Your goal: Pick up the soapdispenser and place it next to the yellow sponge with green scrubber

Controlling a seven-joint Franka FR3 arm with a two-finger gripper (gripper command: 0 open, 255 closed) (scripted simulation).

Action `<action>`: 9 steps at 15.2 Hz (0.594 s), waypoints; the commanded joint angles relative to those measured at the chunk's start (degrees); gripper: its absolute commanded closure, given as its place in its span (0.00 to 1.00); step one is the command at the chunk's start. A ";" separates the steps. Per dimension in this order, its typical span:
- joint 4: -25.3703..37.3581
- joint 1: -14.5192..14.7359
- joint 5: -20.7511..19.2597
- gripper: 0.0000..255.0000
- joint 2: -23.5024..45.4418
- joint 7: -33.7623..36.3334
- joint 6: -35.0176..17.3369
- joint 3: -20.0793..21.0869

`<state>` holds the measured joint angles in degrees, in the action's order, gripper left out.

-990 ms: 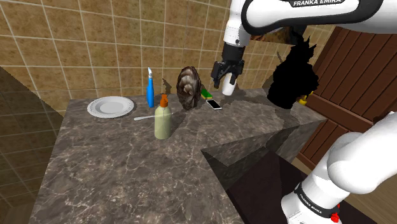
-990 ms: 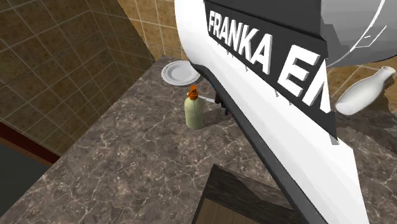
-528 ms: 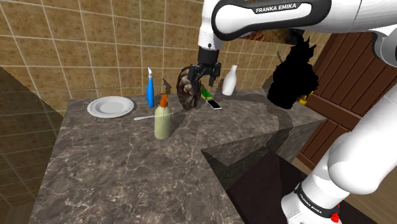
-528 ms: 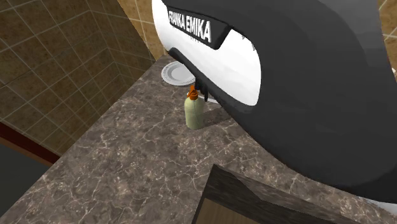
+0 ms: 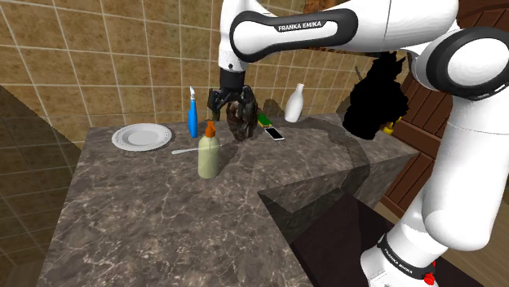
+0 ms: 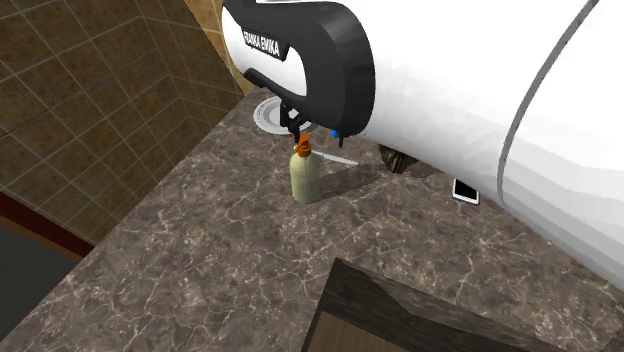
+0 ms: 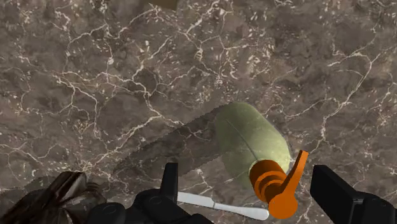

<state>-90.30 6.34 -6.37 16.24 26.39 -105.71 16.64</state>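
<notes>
You are seeing the fingers (image 7: pixel 330 191) standing wide apart and gripping nothing. In the wrist view, the orange pump of the dispenser (image 7: pixel 250 141) is lying between them and touching neither.

In the shoulder view, the fingers are hanging just above the pump, at about 1 o'clock from it. The dispenser (image 5: pixel 209 155) is standing upright on the marbled desk (image 5: pixel 163 216); its body is showing olive-green.

Taking the dispenser as the centre of the dial in the shoulder view, you are reading the following positions:

- A white utensil (image 5: pixel 186 150) is lying just beside it at 9 o'clock.
- A white plate (image 5: pixel 142 136) is sitting at 10 o'clock.
- A blue spray bottle (image 5: pixel 192 114) is standing at 11 o'clock.
- A brown, shell-like object (image 5: pixel 243 114) is standing at 1 o'clock, close behind the fingers.
- The sponge (image 5: pixel 263 120) is showing a green strip at 2 o'clock, partly hidden by the brown object and apart from the dispenser.
- A phone (image 5: pixel 274 134) is lying just beside the sponge.
- A white bottle (image 5: pixel 294 103) is standing farther out at 2 o'clock.
</notes>
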 commanded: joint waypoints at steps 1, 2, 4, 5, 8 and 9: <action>5.12 1.25 -1.19 0.00 4.82 0.98 0.53 0.13; 8.16 1.99 -1.79 0.00 7.38 1.40 1.13 0.13; 14.90 3.62 -2.93 0.00 12.76 2.06 2.70 0.02; 15.36 3.76 -2.98 0.00 13.11 2.08 2.81 -0.04; 13.28 3.61 -3.07 0.00 13.27 2.21 0.60 -0.13; 12.64 3.56 -3.11 0.00 13.35 2.25 -0.13 -0.16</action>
<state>-77.48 9.95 -9.39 29.21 28.68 -105.25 16.56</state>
